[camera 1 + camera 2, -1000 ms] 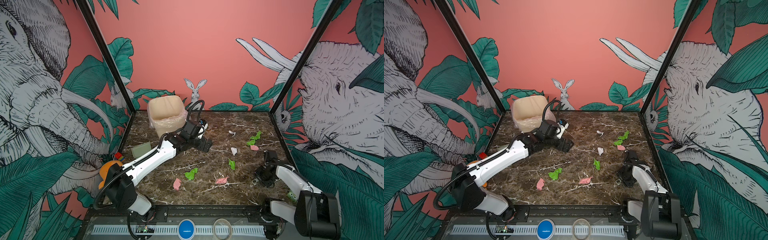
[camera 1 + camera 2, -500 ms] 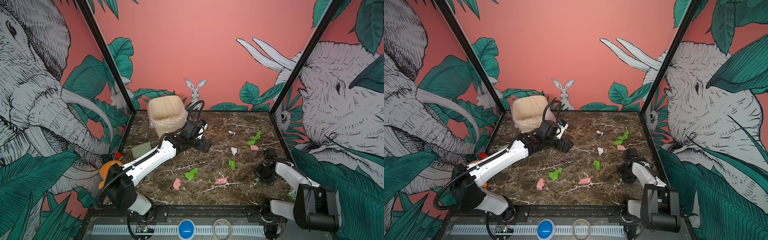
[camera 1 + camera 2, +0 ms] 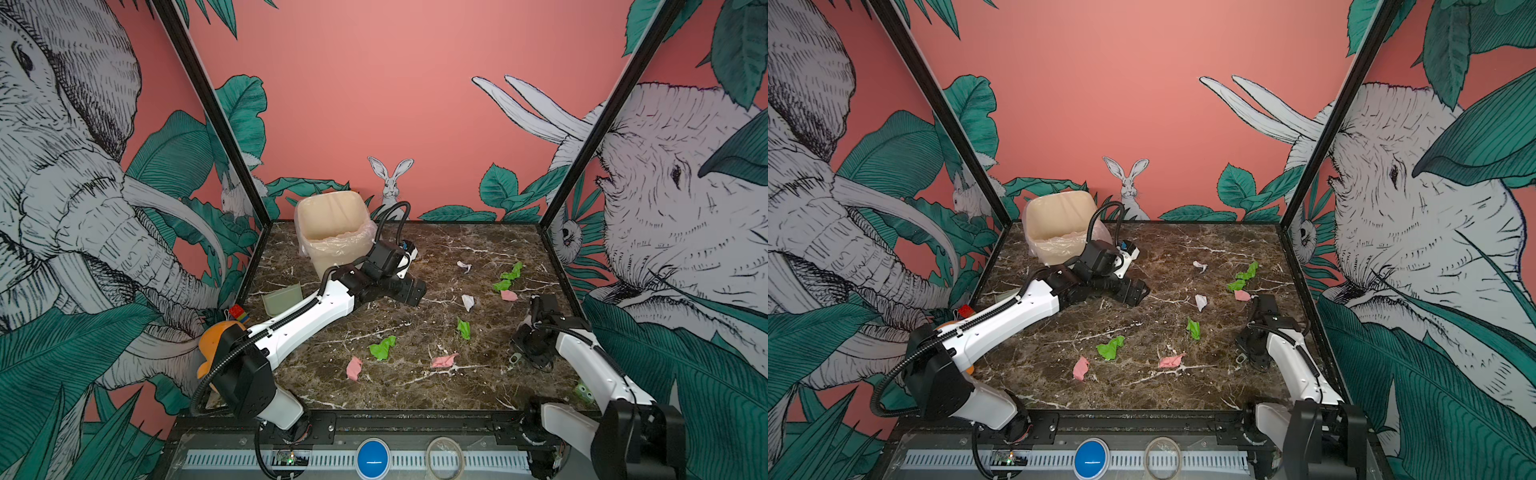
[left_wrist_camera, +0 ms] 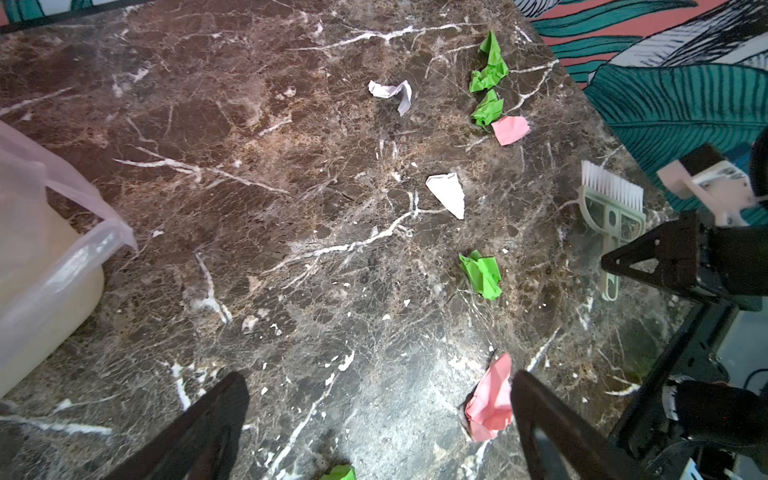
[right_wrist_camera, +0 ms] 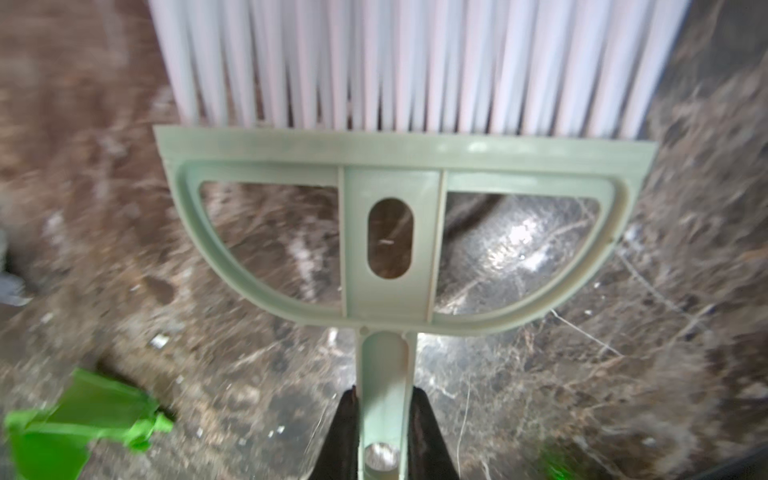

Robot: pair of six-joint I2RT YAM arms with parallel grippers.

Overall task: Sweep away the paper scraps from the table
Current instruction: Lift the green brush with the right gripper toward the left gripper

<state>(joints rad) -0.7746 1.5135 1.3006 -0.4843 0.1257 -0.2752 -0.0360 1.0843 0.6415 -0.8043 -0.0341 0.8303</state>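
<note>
Top view — marble table [image 3: 415,390], jungle-mural walls [image 3: 374,104]

Cream bin [image 3: 328,216], clear liner [image 3: 347,246] over its rim, pale green dustpan [image 3: 283,299], pale green brush [image 5: 395,149]

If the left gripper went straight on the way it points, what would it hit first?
Likely the white triangular scrap, but depth is unclear: the left gripper may touch the table first.

Green, pink and white paper scraps [image 3: 382,347] are dotting the dark brown, white-veined surface [image 3: 399,395]; the pale green brush [image 5: 390,149] is showing white bristles [image 5: 415,62]
</note>
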